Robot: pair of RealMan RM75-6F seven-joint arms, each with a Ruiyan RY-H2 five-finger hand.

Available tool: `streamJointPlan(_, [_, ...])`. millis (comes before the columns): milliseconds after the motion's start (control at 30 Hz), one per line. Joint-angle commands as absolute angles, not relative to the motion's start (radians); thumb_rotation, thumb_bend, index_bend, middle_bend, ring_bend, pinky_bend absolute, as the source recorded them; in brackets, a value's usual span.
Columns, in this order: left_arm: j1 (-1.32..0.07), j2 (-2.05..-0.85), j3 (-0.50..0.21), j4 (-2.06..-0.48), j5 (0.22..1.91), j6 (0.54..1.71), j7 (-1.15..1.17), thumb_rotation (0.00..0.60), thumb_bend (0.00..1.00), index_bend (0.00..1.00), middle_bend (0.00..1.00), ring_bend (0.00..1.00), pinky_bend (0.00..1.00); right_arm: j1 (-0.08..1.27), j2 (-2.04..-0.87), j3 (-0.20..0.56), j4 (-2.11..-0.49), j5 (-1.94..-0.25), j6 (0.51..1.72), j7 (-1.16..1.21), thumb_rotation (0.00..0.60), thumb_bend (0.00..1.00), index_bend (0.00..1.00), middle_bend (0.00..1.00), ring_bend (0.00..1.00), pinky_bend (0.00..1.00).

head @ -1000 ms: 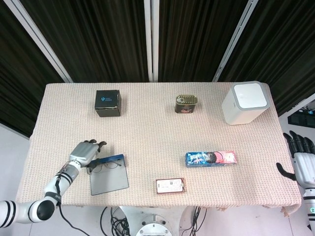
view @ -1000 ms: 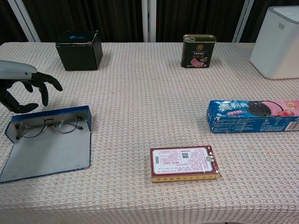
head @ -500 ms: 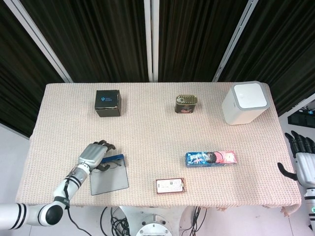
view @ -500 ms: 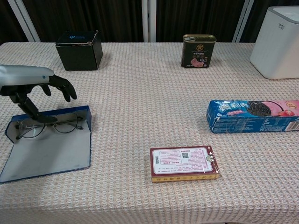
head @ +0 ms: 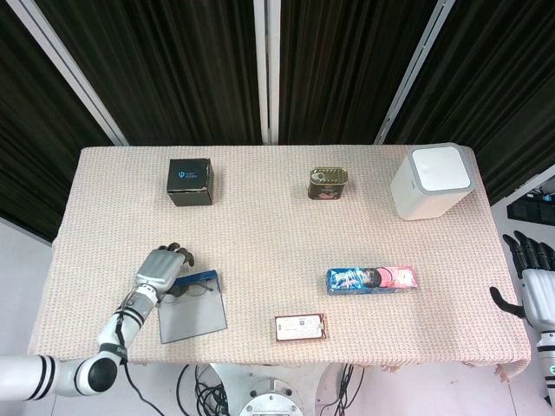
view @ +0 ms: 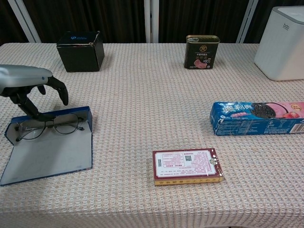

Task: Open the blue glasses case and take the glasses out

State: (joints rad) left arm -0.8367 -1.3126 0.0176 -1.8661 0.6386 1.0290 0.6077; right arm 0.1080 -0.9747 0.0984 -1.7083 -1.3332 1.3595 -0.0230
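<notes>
Now the silver-and-black left hand had descended over the open blue fabric glasses case at the table's seven o'clock; only its thumb reached in by the thin metal-framed glasses, not yet gripped. The idle right hand hung spread.

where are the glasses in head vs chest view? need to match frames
Head view: the glasses lie low and left, in the open blue glasses case, just right of the left hand.
Chest view: the glasses sit at mid-left, along the case's far edge, under the left hand.
Shared landmark: the black box, beyond the case in both.
</notes>
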Motion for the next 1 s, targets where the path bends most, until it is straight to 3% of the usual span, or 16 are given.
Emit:
streamJointPlan(33, [-0.838,-1.313,0.021,-1.872,0.621,1.031,0.618,0.548,0.35,0.35,0.21,0.11,0.23,0.107,-0.974,0.098,-1.71,-1.334,1.361,-0.025,0.6,0.24,0.0,0.0,0.0,0.0])
streamJointPlan(867, [-0.837,-1.315,0.008,-1.855,0.597,1.014,0.598,0.545,0.4,0.5,0.21,0.11,0.23,0.11,-0.974,0.099,-1.71,-1.327,1.354,-0.025,0.6,0.24,0.0,0.0,0.0,0.0])
streamJointPlan(1000, [-0.834,-1.321,0.007,-1.854,0.602,1.029,0.602,0.581,0.4,0.53,0.22,0.11,0.23,0.11,-0.975,0.099,-1.706,-1.328,1.354,-0.022,0.6,0.24,0.0,0.0,0.0,0.0])
